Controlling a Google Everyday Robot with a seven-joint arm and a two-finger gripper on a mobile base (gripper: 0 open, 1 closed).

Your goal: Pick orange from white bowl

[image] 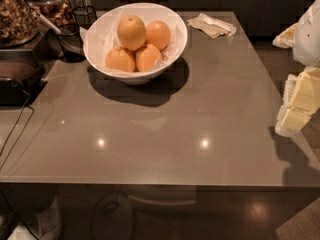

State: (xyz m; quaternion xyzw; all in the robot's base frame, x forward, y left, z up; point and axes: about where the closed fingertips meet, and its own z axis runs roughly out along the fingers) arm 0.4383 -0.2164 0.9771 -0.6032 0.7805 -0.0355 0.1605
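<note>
The orange (131,32), paler yellow-orange and round, lies on top of three deeper orange fruits (148,57) in the white bowl (134,77). The bowl is wide and glossy with a white paper lining, and it stands at the back left of the grey table (165,129). My gripper (298,104), white with pale yellow parts, hangs at the right edge of the view over the table's right side, far to the right of the bowl and nearer to me. It holds nothing that I can see.
A crumpled napkin (212,25) lies behind and to the right of the bowl. Black wire holders (74,38), snack jars (17,16) and a dark appliance (15,79) with cables crowd the left side. The table's front edge (160,185) runs across the lower view.
</note>
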